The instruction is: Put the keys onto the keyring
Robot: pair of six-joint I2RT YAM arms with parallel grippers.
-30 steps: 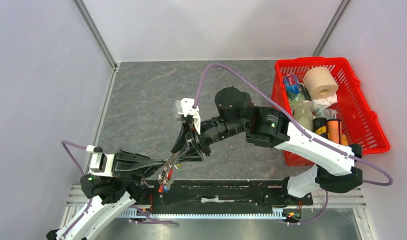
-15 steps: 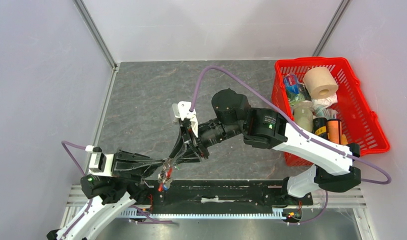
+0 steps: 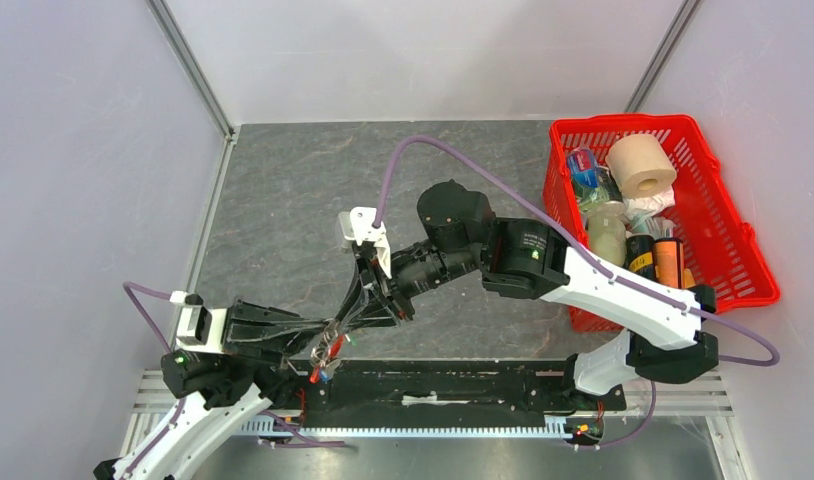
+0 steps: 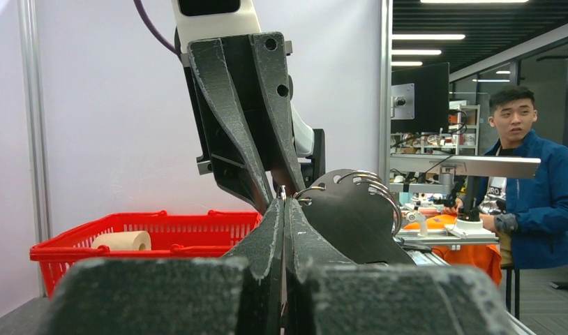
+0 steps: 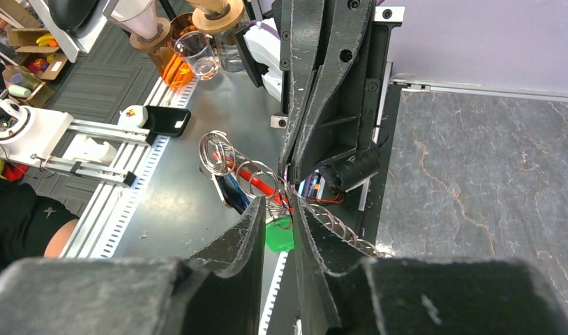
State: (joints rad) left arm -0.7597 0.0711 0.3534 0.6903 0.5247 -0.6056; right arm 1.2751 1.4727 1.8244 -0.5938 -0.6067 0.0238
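**Inspector:** State of the left gripper (image 4: 284,204)?

**Operator:** Clenched. Its fingers are pressed flat together on the keyring (image 5: 220,149). The ring hangs in the air over the near edge of the bench (image 3: 283,200), not resting on it. The red fob (image 5: 257,185) dangles beside the coils.

**Inspector:** And the right gripper (image 5: 281,206)?

**Operator:** Drawn almost shut, with nothing pinched yet in the narrow gap. Its tips meet the left gripper's tips right at the ring.

**Inspector:** Step in hand?

**Operator:** In my judgement, taking over the keyring from the left gripper.

**Inspector:** Requirements for a sound result?

**Operator:** The left gripper should hold firm and motionless so the ring cannot swing. The right should close firmly on the keyring before the left lets go. Wrist turns should be small and slow. The coils overlap in every view, so I cannot tell which end is open.

**Inspector:** Hazards?

**Operator:** The key may twist in its pinch, or the thin ring may slip from between the left fingers.
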